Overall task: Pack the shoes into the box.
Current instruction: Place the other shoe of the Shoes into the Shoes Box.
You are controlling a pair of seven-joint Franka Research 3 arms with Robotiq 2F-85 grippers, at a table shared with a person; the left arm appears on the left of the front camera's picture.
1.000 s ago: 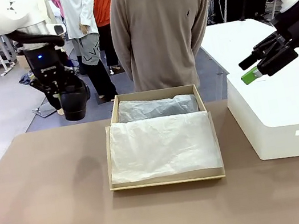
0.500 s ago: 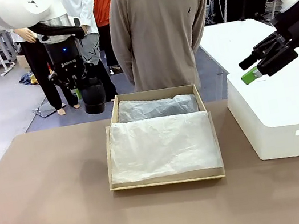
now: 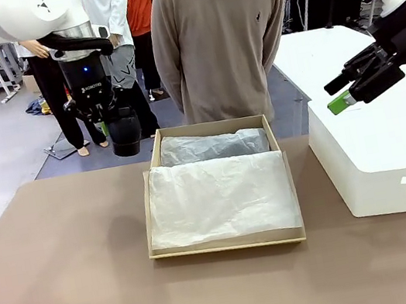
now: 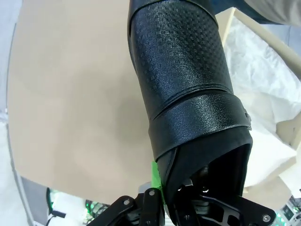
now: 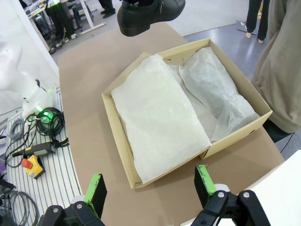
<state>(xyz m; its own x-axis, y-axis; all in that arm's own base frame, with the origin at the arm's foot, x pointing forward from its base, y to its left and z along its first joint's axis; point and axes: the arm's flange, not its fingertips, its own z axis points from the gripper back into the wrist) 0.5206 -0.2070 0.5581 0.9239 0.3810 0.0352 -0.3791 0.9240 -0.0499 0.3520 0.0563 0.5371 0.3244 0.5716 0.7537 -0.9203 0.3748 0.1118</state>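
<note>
One glossy black shoe (image 3: 125, 133) hangs above the table's far left part, just outside the far left corner of the tan cardboard box (image 3: 227, 245). My left gripper (image 3: 108, 125) is shut on the shoe's heel end, and the shoe (image 4: 188, 94) points away from the wrist camera. White tissue paper (image 3: 219, 196) covers the inside of the box, with a greyish bundle of paper (image 3: 214, 146) along the far side. My right gripper (image 3: 346, 91) hangs open and holds nothing, high over the white box at the right; its green pads (image 5: 96, 188) frame the tan box (image 5: 117, 122).
A person in a beige sweater (image 3: 218, 39) stands right behind the tan box, hands out of sight. A bigger white box (image 3: 381, 160) stands at the table's right edge. Bare brown tabletop (image 3: 66, 270) stretches left and in front of the tan box.
My left arm has carried the shoe to the right, from well left of the box to its far left corner, and has held nearly still since. The right arm has not moved.
</note>
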